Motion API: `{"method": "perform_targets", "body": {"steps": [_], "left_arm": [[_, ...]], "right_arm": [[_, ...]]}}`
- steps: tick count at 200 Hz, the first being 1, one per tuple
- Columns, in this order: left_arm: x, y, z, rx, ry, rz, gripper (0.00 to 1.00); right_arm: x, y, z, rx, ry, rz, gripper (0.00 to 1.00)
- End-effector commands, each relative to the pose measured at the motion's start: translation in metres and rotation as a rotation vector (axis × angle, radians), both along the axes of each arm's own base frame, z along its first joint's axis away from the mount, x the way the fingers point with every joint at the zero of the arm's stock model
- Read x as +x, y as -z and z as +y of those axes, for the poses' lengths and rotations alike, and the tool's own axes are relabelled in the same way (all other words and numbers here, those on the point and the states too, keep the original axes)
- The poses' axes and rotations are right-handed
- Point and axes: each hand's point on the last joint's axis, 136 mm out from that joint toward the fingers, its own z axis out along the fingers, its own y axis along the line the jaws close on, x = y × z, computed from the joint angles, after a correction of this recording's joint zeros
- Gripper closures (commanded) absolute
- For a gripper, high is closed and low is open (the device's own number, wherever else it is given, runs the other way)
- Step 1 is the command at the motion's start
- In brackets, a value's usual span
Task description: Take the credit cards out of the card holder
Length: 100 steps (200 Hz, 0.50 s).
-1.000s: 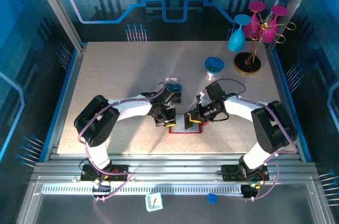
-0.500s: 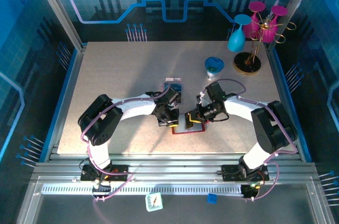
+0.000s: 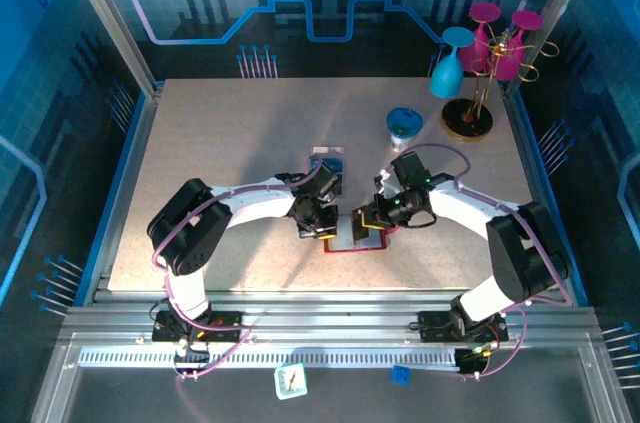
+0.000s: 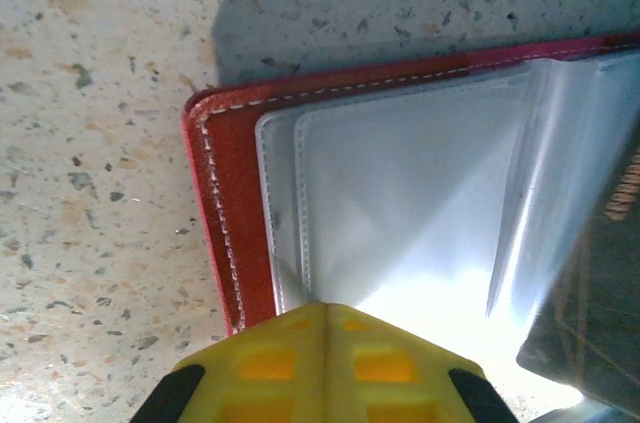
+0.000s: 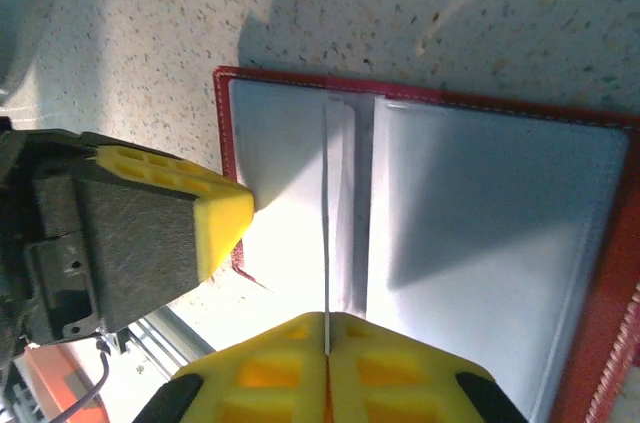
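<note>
The red card holder (image 3: 372, 248) lies open near the table's front middle, clear pockets up (image 4: 225, 223) (image 5: 600, 323). My left gripper (image 3: 321, 232) (image 4: 322, 307) is shut, its yellow tips pressing on the left pocket near the holder's edge. My right gripper (image 3: 364, 227) (image 5: 327, 319) is shut on a thin leaf seen edge-on. From the left wrist this is a black card (image 4: 600, 283) standing up beside a lifted clear sleeve. I cannot tell if the sleeve is pinched too. Two credit cards (image 3: 328, 163), one blue-and-white and one dark, lie behind the left gripper.
At the back right stand a blue-lidded tub (image 3: 404, 125), a blue goblet (image 3: 447, 68) and pink glasses (image 3: 500, 38) on a gold rack (image 3: 467, 119). A metal rail runs along the table's near edge (image 3: 320, 295).
The left gripper shifted slightly right along with the holder. The right arm's elbow swung outward to the right while its gripper stayed over the holder, still shut on the thin leaf.
</note>
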Motion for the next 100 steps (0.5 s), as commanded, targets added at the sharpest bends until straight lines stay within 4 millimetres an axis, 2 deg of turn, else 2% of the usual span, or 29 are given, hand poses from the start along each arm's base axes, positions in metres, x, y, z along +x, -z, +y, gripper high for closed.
{"method": "perform_targets", "body": {"steps": [1,9,59,100], "left_arm": [[-0.003,-0.008,0.003,0.009,0.008,-0.014,1.00],[-0.004,-0.010,0.001,-0.003,0.012,-0.021,1.00],[-0.002,-0.028,-0.010,-0.104,0.014,-0.062,0.97],[-0.009,-0.011,-0.016,-0.122,0.037,-0.003,0.97]], "right_arm": [[-0.003,-0.013,-0.009,-0.059,-0.020,-0.031,0.92],[0.004,-0.024,-0.008,-0.056,-0.021,-0.065,0.92],[0.014,-0.045,-0.015,-0.074,-0.013,-0.113,0.93],[0.026,-0.059,-0.018,-0.076,-0.006,-0.143,0.93]]}}
